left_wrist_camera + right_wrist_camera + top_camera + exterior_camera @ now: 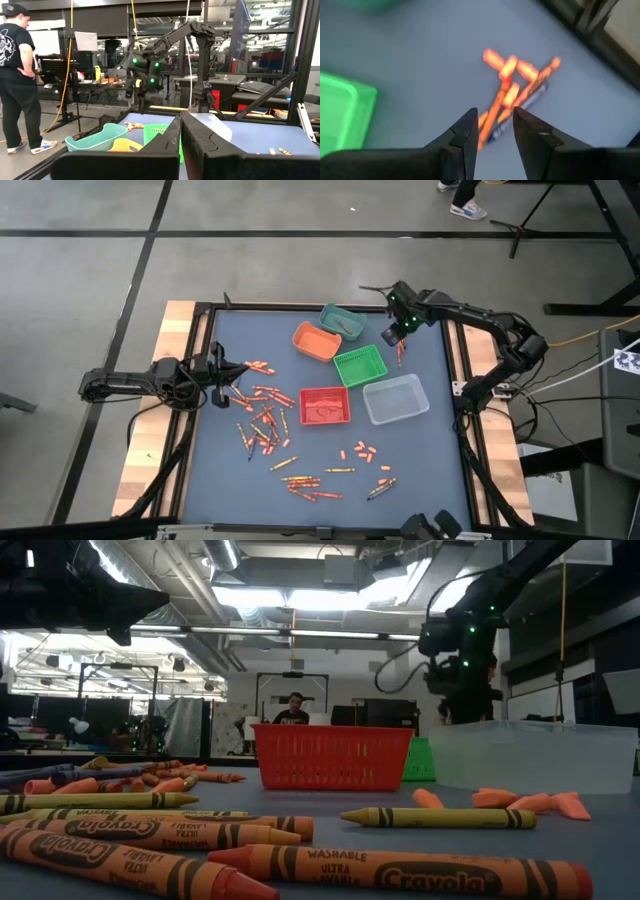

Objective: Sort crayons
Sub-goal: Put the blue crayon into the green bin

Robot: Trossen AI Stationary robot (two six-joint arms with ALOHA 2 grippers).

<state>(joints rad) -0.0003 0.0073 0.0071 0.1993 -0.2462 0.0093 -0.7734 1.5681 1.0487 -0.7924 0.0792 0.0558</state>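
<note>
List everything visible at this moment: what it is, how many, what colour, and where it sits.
small wax crayons: dozens, mostly orange-red, some yellowish or dark, scattered over the left and near parts of the mat; a small cluster lies beside the green bin.
teal plastic bin: one, far edge of the mat.
orange plastic bin: one, beside the teal one.
green plastic basket: one, mid-mat.
red plastic basket: one, nearer than the green one.
clear plastic tub: one, right of the red one.
blue-grey mat: one, covering the table.
person in a black shirt: one, standing beyond the table.
left claw: shut, at the mat's left edge.
right claw: open, above the small cluster.
</note>
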